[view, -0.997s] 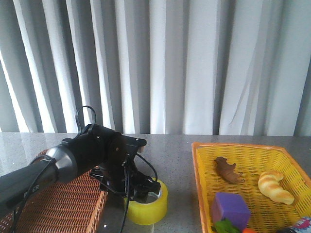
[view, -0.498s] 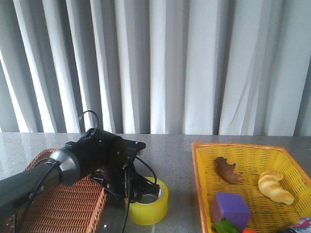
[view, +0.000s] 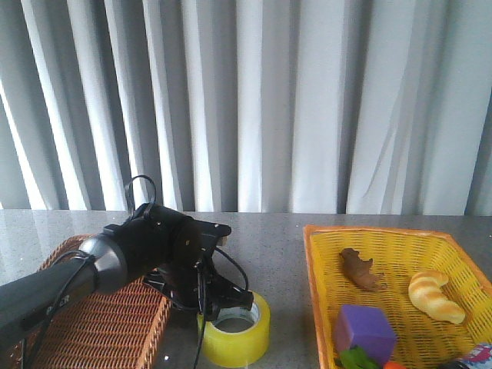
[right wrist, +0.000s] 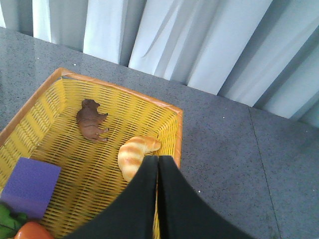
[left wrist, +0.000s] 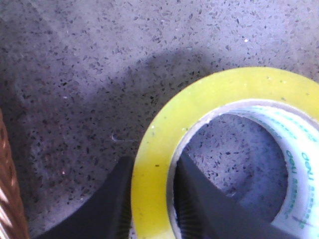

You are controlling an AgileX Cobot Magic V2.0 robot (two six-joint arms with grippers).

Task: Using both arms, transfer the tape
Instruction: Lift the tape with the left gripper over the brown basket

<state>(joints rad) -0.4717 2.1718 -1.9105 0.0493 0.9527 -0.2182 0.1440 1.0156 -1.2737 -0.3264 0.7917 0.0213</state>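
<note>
The tape (view: 234,332), a yellow roll with a white printed core, lies flat on the grey table between the two baskets. My left gripper (view: 224,304) reaches down onto its far-left rim. In the left wrist view the tape (left wrist: 219,87) fills the lower right of the frame, and my left gripper (left wrist: 153,172) is shut on its wall, with one finger outside the roll and one inside the core. My right gripper (right wrist: 158,164) is shut and empty, above the rim of the yellow basket (right wrist: 169,112). It does not show in the front view.
A brown wicker tray (view: 92,323) lies left of the tape. The yellow basket (view: 315,261) at the right holds a croissant toy (view: 436,296), a brown toy animal (view: 360,269) and a purple block (view: 365,329). Curtains hang behind the table.
My left arm has drawn back slightly, and the tape, held in its jaws, has shifted a little toward the front edge of the table.
</note>
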